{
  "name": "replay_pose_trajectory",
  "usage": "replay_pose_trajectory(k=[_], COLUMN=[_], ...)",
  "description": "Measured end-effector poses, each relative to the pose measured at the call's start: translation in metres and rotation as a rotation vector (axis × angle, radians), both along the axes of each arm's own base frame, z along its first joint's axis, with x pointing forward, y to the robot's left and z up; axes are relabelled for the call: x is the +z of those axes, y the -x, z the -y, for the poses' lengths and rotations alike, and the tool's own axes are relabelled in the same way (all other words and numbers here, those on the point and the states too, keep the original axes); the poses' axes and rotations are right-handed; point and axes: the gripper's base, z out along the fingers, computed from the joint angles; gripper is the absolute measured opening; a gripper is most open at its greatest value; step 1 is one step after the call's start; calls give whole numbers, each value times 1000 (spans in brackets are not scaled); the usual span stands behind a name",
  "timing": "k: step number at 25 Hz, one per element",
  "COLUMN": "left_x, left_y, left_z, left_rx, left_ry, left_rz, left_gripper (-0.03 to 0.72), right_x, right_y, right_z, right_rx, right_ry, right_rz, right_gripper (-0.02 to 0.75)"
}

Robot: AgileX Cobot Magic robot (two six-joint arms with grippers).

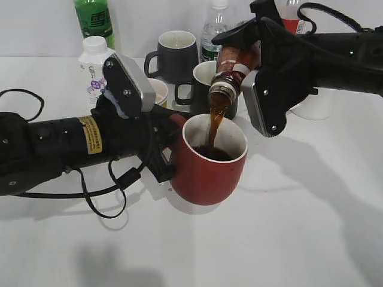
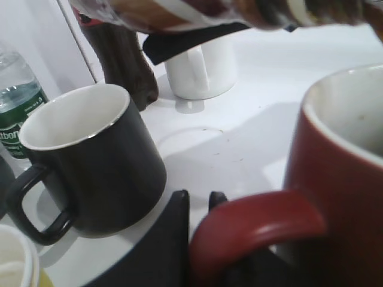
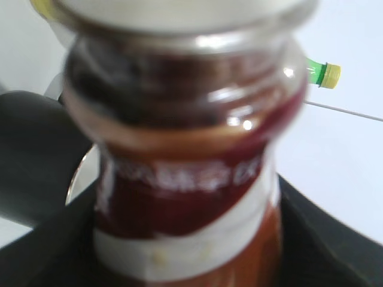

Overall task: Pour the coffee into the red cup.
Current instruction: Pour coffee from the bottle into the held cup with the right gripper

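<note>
Above the white tabletop (image 1: 299, 239), the left pincer (image 1: 164, 152) grips the handle of the red cup (image 1: 209, 161), which is held up near the middle. Above it the right pincer (image 1: 254, 57) clasps the tilted coffee (image 1: 230, 75), mouth down, a brown stream falling into the cup. A black mug (image 2: 90, 161) stands just behind.

End effector (image 2: 197, 206) apparently grips red cup (image 2: 335, 197) handle; black mug (image 2: 90, 161) beside.
</note>
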Motion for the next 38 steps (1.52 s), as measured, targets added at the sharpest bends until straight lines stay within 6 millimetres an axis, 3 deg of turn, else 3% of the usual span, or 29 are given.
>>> replay_pose_trajectory(k=[24, 38], left_x=[1, 7], left_y=[0, -2], left_z=[0, 0], left_rx=[-7, 30], left_ry=[9, 79], left_rz=[7, 13], left_gripper=[69, 69], right_x=[2, 2], right_y=[-2, -3], right_z=[1, 2], right_rx=[-32, -155], right_ry=[-34, -281], right_rz=[-3, -295], right_gripper=[501, 501])
